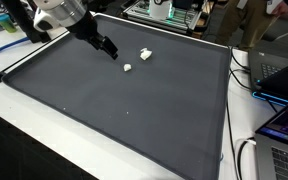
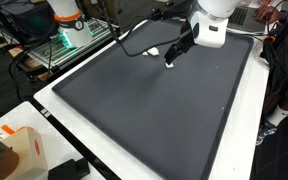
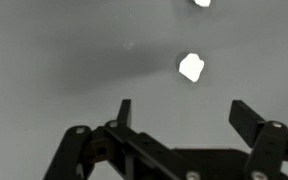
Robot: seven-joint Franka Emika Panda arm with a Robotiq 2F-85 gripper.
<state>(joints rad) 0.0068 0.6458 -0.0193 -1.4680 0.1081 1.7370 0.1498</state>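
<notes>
The black two-fingered gripper (image 3: 180, 105) hangs over a dark grey mat (image 1: 134, 115) with its jaws spread wide and nothing between them. In the wrist view both fingertips (image 3: 125, 103) stand apart against bare mat. The thing nearest to it is a small white crumpled lump (image 3: 191, 67), which lies on the mat at about 12 o'clock from the gap between the jaws, a touch toward 1 o'clock. It is near the gripper but apart from it, and neither finger touches it. In an exterior view the same small white crumpled lump (image 1: 127, 68) sits at roughly 4 o'clock from the gripper (image 1: 108, 47), which leans in from the far edge of the mat. The lump looks about as broad as it is long, so no long axis can be told. A larger white crumpled lump (image 1: 145, 54) lies further out on nearly the same line, cut by the top edge of the wrist view (image 3: 201, 2), and it is the only other thing close by. The mat covers a white table (image 1: 14, 95). A laptop (image 1: 280, 80) and cables (image 1: 246, 150) lie off the mat at its side, well apart.
</notes>
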